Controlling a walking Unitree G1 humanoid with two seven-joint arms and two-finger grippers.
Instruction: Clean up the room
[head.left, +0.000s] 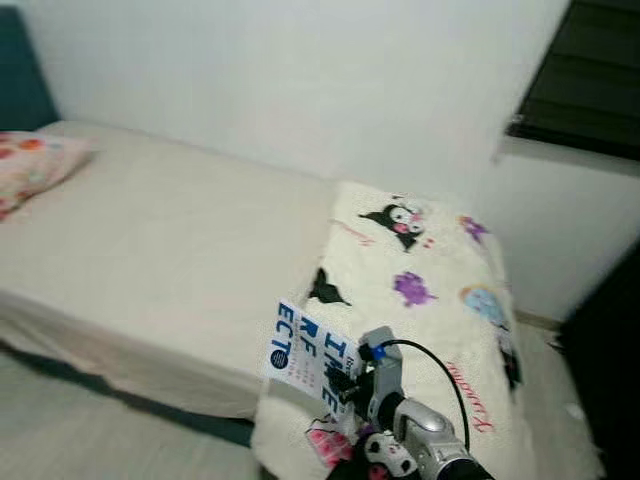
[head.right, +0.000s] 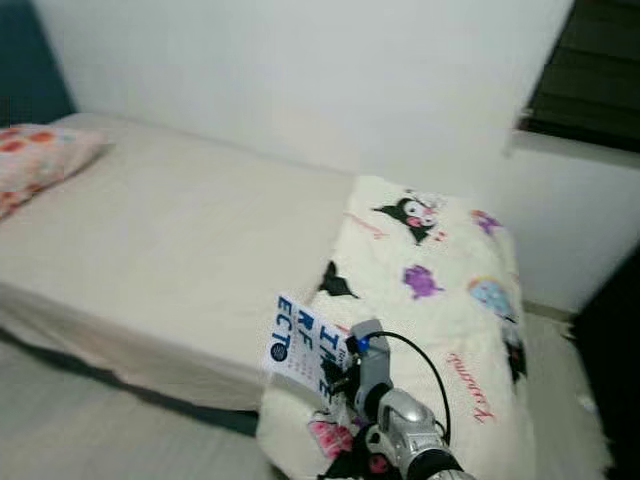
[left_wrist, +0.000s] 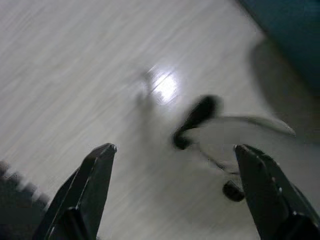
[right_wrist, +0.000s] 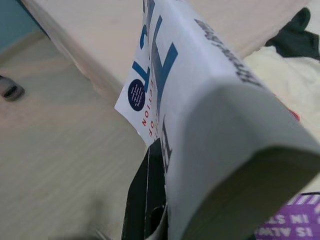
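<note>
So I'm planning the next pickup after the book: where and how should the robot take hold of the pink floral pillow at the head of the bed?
Judging by its pose, grip the pillow by the corner jutting toward the bed's middle, coming from the bed's open floor side. That corner lies free on flat sheet; the rest runs out of frame. The right gripper holds the book, so use the open left gripper.

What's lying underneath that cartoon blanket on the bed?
The cartoon blanket covers the foot of the bed; anything beneath is hidden. The right claw holds a book above its near edge.
</note>
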